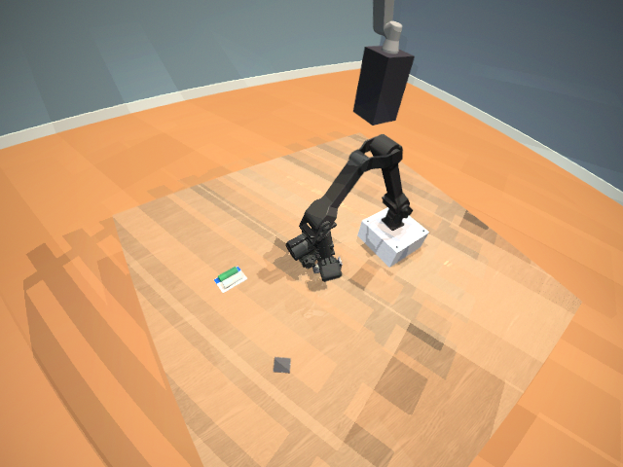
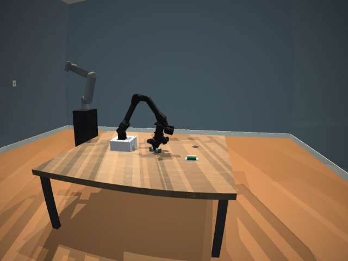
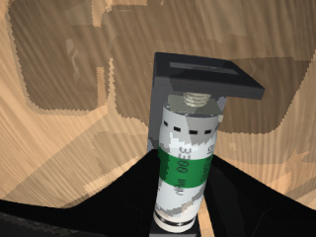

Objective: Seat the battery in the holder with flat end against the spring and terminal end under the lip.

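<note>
In the wrist view my gripper (image 3: 181,158) is shut on the battery (image 3: 184,158), a white cylinder with a green band. The battery lies lengthwise over the dark holder (image 3: 205,78). Its flat end points at the coil spring at the holder's far end, and its terminal end sits near the holder's near end. I cannot tell whether it rests fully down in the cradle. In the top and exterior views the gripper (image 1: 324,267) (image 2: 155,148) is low over the table, at the holder (image 2: 155,151), in front of the arm's white base (image 1: 392,239) (image 2: 123,143).
A green cylinder on a white and blue card (image 1: 230,277) (image 2: 191,157) lies on the table away from the gripper. A small dark square (image 1: 281,365) (image 2: 194,146) lies farther off. A second grey arm on a black pedestal (image 1: 382,90) (image 2: 85,126) stands beside the table.
</note>
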Motion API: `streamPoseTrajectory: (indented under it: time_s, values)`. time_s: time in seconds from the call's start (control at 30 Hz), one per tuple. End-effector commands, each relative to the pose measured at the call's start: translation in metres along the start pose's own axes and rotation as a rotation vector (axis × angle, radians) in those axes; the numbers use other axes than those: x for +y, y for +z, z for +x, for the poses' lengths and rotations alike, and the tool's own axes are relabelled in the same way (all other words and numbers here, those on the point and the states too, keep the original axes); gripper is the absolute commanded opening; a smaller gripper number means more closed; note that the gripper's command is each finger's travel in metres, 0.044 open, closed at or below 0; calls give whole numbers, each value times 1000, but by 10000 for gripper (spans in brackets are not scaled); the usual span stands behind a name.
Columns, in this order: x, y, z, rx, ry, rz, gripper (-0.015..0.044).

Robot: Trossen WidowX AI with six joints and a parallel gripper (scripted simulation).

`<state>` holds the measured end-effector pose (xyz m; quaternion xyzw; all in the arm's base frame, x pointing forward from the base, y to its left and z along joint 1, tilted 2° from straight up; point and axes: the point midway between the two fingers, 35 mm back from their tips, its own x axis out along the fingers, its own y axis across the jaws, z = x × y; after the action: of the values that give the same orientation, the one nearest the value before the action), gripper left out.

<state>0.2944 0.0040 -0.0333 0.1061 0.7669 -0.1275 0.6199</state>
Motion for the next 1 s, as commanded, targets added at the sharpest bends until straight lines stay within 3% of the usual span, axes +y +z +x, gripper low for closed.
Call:
streamPoseTrajectory:
  time_s: [0.0,0.97]
  values:
    - [0,5,0,-44,-3,7,79]
    - [0,0,4,-164,4,19,79]
